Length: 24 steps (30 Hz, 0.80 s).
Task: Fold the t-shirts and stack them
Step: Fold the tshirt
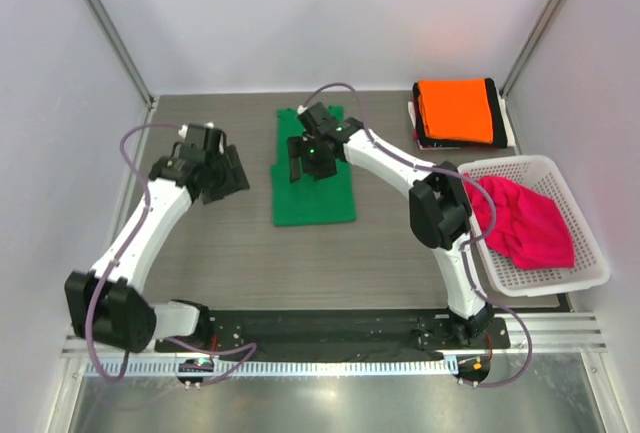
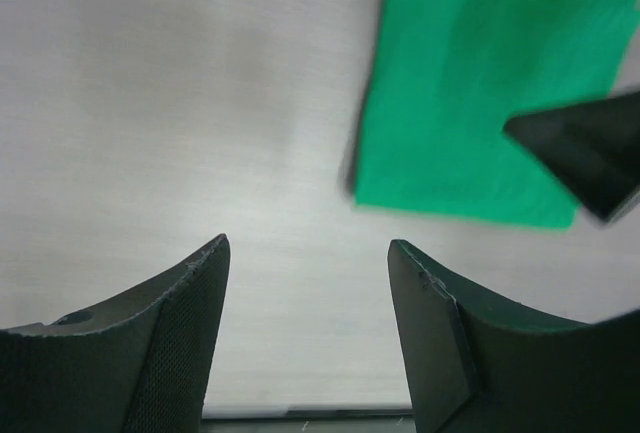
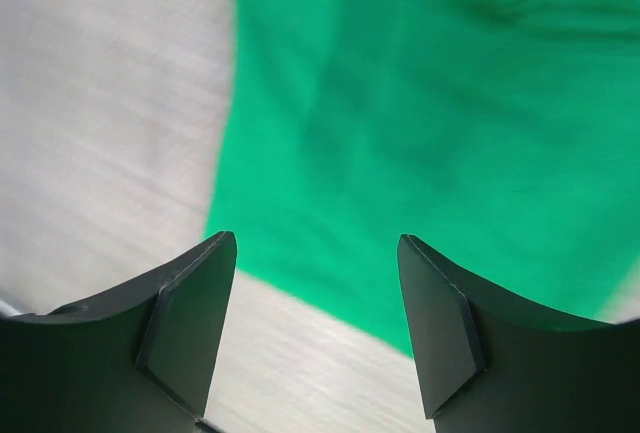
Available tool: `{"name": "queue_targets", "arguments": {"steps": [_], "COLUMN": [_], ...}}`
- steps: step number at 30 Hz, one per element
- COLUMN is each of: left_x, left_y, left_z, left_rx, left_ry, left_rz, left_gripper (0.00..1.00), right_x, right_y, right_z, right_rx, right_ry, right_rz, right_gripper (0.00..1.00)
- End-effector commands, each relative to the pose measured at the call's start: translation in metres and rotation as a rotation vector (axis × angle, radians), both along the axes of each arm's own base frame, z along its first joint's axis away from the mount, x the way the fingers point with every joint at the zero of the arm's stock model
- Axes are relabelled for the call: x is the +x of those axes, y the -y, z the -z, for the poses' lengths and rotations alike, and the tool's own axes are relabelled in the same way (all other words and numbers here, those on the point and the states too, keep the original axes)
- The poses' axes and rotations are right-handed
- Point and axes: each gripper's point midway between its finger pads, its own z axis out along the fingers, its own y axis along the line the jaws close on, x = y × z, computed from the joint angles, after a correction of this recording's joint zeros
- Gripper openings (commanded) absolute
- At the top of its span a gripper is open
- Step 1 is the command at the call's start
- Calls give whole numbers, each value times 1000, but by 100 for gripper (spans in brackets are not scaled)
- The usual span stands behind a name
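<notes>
Green t-shirt (image 1: pixel 313 198) laid flat at frame centre.
Left jaws and right jaws are seen parted wide, nothing gripped between them.

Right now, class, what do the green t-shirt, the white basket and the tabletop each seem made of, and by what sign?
Green t-shirt: soft matte cloth, probably knit; it lies limp with faint creases. White basket: likely moulded plastic; stiff, even mesh walls. Tabletop: grey, streaked grain, perhaps laminate or brushed metal; unsure.
</notes>
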Motion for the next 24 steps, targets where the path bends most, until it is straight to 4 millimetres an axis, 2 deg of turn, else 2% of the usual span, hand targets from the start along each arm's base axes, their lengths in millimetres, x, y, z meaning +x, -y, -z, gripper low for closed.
{"name": "queue_targets", "arguments": {"steps": [1, 2, 4, 5, 6, 7, 8, 9, 10, 11, 13, 14, 16, 17, 18, 19, 20, 21, 23, 24], "left_x": [-48, -54, -71, -75, -79, -83, -85, -89, -85, -85, -80, -78, -70, -68, -67, -63, -59, -56, -50, -46], "left_y": [-4, -3, 2, 4, 4, 4, 4, 5, 9, 15, 22, 26, 29, 31, 33, 35, 40, 42, 49, 52], "left_z": [28, 19, 28, 28, 21, 27, 27, 29, 27, 28, 33, 34, 41, 45, 49, 58, 59, 62, 74, 78], "left_rx": [-28, -52, -100, -118, -134, -136, -151, -163, -186, -223, -263, -286, -293, -291, -286, -277, -279, -271, -262, -260], "left_ry": [-63, -16, -33, -23, 9, 3, 10, 14, 43, 44, 58, 58, 58, 49, 41, 17, 24, 19, -11, -19], "left_rz": [5, 9, 11, 19, 25, 20, 12, 13, 17, 17, 20, 18, 13, 14, 18, 17, 31, 33, 45, 47], "left_gripper": [66, 66, 67, 68, 69, 71, 73, 76, 78, 80, 84, 84, 86, 86, 86, 86, 86, 86, 86, 86], "right_x": [12, 16, 20, 17, 18, 19, 9, 7, 7, -8, -16, -33, -46, -60, -67, -73, -83, -87, -96, -99], "right_y": [-5, -9, -4, 2, 10, 20, 33, 43, 60, 72, 97, 111, 126, 136, 138, 140, 145, 145, 151, 151], "right_z": [2, -2, -8, -4, -3, -18, -3, -7, -8, -13, -14, -15, -11, 4, -2, 1, 14, 11, 22, 21], "right_rx": [47, 59, 48, 27, 11, 14, -16, -8, -3, 24, 53, 72, 82, 73, 97, 100, 92, 113, 126, 148], "right_ry": [-26, -15, 12, 10, 16, 45, 12, 18, 16, 20, 18, 13, 1, -27, -18, -21, -42, -38, -56, -57], "right_rz": [31, 29, 40, 43, 50, 67, 76, 92, 124, 129, 173, 182, 201, 207, 196, 196, 200, 195, 217, 216], "right_gripper": [71, 71, 72, 72, 72, 72, 73, 73, 74, 75, 76, 78, 79, 80, 81, 81, 82, 82, 83, 84]}}
